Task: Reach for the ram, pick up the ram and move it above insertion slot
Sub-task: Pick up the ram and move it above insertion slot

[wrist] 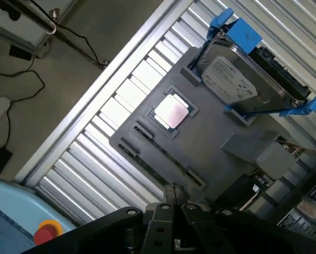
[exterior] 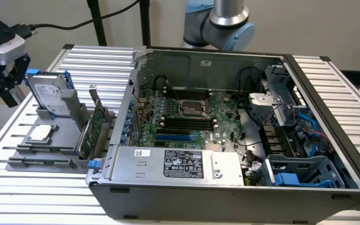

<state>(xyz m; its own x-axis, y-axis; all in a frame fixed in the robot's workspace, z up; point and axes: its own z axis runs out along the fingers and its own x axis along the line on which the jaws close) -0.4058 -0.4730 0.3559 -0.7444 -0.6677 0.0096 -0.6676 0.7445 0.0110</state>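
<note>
Down ahead of the jaws, which we read as closed on nothing, the ram sits in the grey fixture, long axis skewed to them.

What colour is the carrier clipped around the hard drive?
Blue; the carrier around the hard drive shows best in the wrist view.
</note>
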